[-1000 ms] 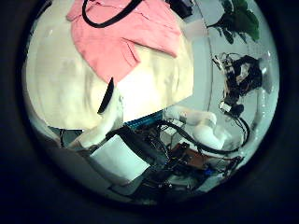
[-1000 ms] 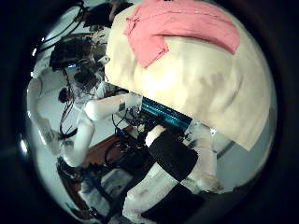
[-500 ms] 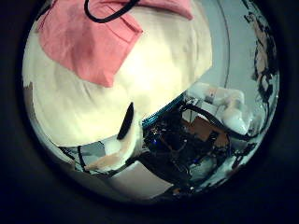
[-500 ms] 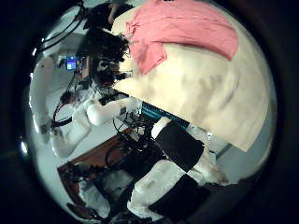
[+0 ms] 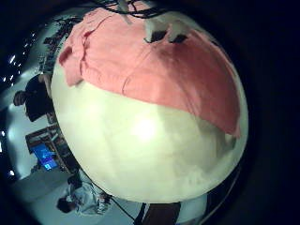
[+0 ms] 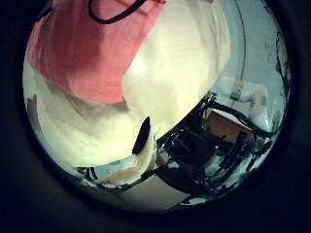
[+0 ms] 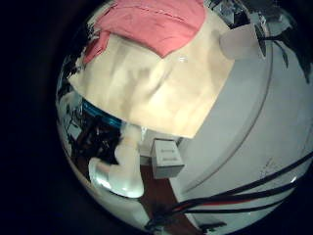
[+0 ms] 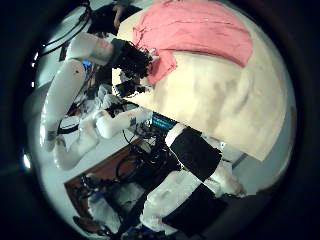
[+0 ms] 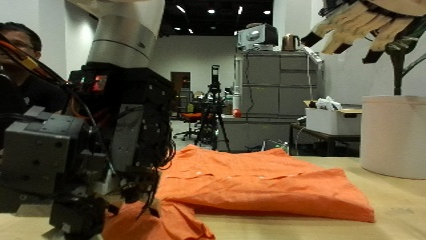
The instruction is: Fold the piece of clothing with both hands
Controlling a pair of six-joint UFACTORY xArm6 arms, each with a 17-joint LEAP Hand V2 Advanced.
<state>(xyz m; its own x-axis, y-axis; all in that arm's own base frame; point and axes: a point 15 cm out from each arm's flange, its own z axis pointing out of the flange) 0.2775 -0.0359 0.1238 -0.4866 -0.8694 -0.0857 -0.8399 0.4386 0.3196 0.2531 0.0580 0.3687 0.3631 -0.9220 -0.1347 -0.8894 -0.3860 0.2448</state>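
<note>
**Left hand down at the cloth's corner, right hand raised clear**

Nearest, the left hand (image 9: 93, 160) sat low on a rumpled corner of the orange fabric garment (image 9: 266, 180). It was probably there to take that corner for a fold, though I could not tell whether its fingers had closed on the cloth. The garment lay spread beneath and beyond that hand on the pale tabletop (image 9: 393, 205). Farther off, the right hand (image 9: 366, 25) hung high above the garment's far side with fingers loose and spread, holding nothing. It likely had to come down to the cloth before a two-handed fold. Below it stood a white round tub (image 9: 396, 135), just beside the garment's edge, which could crowd that descent.
</note>
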